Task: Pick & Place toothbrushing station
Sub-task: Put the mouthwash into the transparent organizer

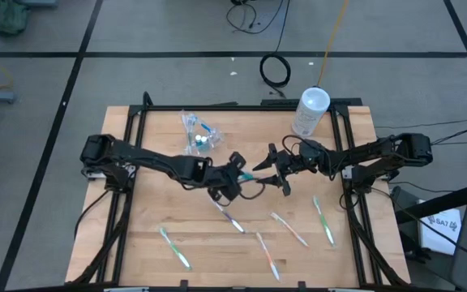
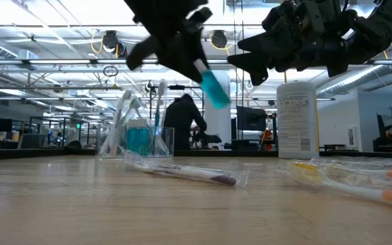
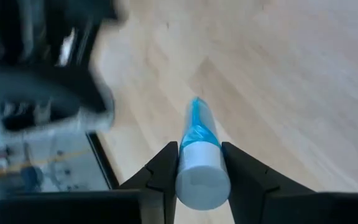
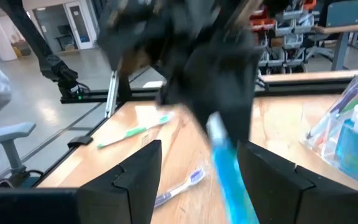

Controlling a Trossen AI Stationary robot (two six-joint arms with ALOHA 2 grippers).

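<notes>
My left gripper (image 1: 235, 174) is shut on a small teal-blue tube with a white cap (image 1: 247, 174), held in the air above the table's middle. In the low view the tube (image 2: 214, 86) slants down toward the right. My right gripper (image 1: 276, 171) is open, close on the tube's right. In the right wrist view its two fingers (image 4: 138, 171) stand on either side of the tube's teal end (image 4: 229, 171) without plainly touching it. A clear crinkly pouch (image 1: 197, 134) lies at the far left with toothbrushes and bottled teal liquid inside. Several toothbrushes (image 1: 290, 229) lie flat on the near half. My left gripper pinches the tube's white cap end (image 3: 201, 177) between its two fingers (image 3: 160, 171). The teal body (image 3: 197, 121) sticks out past the fingertips toward the right gripper. The tube is lifted clear of the table and tilts down toward its free end.
A large whitish canister (image 1: 310, 110) stands at the far right of the table. Wrapped toothbrushes (image 2: 189, 173) lie on the wood below the grippers, with more at the near left (image 1: 175, 247) and near right (image 1: 324, 219). Black frame rails (image 1: 128, 162) run along both sides.
</notes>
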